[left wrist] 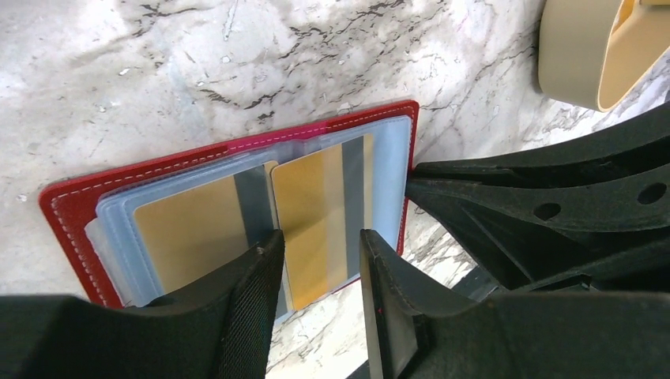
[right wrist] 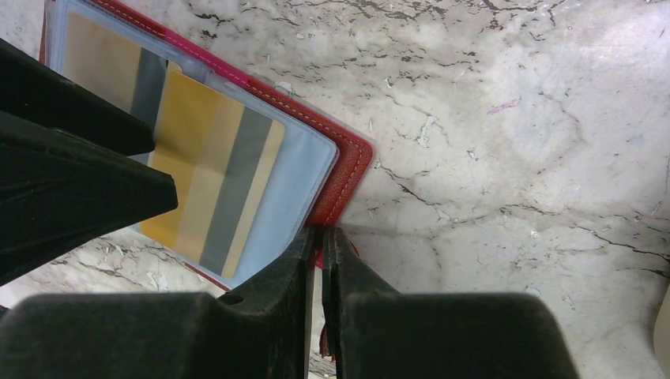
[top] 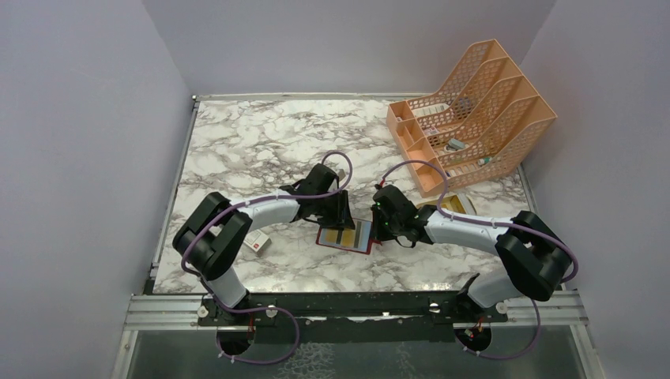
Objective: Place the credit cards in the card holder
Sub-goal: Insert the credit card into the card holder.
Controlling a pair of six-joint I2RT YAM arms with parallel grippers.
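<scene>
The dark red card holder lies open on the marble table, its clear sleeves up. One gold card sits in the left sleeve. A second gold card with a grey stripe lies on the right sleeve, also in the right wrist view. My left gripper is open, its fingers straddling this card's near edge. My right gripper is shut on the card holder's red edge, at its tab. No blue card shows.
A beige oval tray lies just right of the card holder, also in the left wrist view. An orange mesh file rack stands at the back right. A small white box lies by the left arm.
</scene>
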